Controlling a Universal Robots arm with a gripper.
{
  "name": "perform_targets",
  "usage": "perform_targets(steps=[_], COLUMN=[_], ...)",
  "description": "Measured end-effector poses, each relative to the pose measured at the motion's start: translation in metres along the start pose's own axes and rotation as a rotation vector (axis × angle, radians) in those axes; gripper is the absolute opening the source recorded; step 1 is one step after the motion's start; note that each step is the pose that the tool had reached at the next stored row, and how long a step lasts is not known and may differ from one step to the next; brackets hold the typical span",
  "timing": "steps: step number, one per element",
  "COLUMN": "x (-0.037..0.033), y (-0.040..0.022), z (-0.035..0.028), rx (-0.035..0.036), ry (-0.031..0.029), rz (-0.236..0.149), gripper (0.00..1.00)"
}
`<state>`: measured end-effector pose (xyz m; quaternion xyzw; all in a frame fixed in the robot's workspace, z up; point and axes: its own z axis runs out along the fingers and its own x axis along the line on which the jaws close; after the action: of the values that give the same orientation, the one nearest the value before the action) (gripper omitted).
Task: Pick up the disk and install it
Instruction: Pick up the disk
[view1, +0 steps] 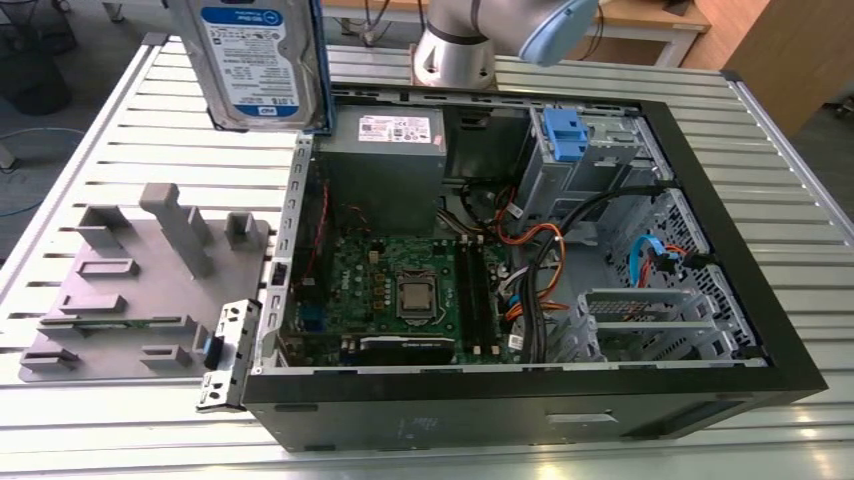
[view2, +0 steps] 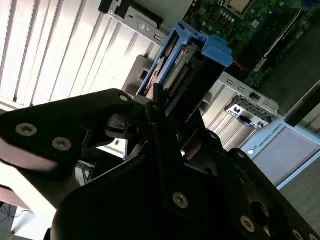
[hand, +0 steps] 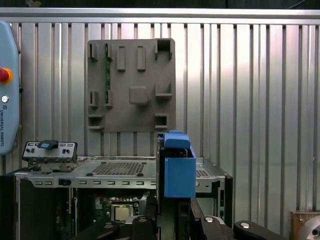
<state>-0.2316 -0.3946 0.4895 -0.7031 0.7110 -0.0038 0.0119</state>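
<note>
Fingers of the gripper are closed on the disk, which is clamped between the black pads. Its blue frame sticks out past the fingertips in both wrist views. The disk stands upright on edge, clear of the table. In the exterior view it sits at the upper left, silver face and blue-and-white label turned to the camera. Not yet in the case.

Beyond it: open computer case, lying on its side. Inside are a green circuit board and a grey power supply box, the box nearest the disk. The drive cage with its blue handle is to the exterior view's right of the box, with loose cables below. A grey moulded plate lies flat just beside the case, on the exterior view's left.

Surface: slatted metal table. The arm base stands behind the case. Wooden furniture at the far edge.
</note>
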Motion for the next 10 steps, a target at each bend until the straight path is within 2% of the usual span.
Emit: perform_targets(steps=[10], x=[-0.0005], y=[-0.0436], z=[0.0014], rx=[-0.0013], ry=[-0.0001], rz=[0.0], gripper=[0.35])
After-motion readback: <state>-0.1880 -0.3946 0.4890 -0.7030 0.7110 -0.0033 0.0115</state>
